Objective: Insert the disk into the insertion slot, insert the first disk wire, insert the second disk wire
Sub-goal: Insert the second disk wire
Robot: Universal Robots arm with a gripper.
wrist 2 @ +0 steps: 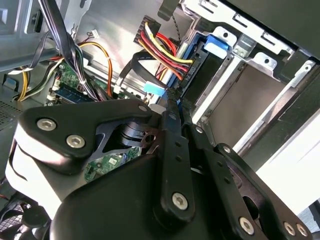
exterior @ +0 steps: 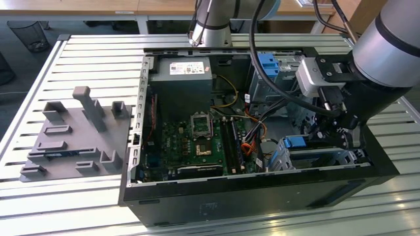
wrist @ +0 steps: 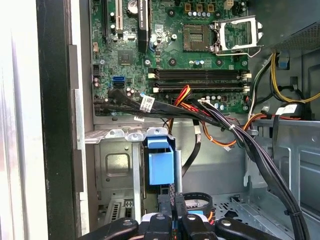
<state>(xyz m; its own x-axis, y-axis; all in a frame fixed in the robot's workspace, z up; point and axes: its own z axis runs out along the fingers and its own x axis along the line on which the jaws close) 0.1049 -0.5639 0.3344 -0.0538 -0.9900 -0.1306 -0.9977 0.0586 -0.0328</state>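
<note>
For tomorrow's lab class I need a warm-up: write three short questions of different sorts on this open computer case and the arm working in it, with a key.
1. True or false: the disk already sits in the insertion slot.
2. Multiple choice: in the second wrist view the gripper is nearest to: A) the grey fixture plate, B) the wire connector beside the disk's edge, C) the CPU socket.
3. Fill in: the grey fixture plate lies outside the computer case, on the exterior view's ____.

Key: 1 true; 2 B; 3 left.
</note>
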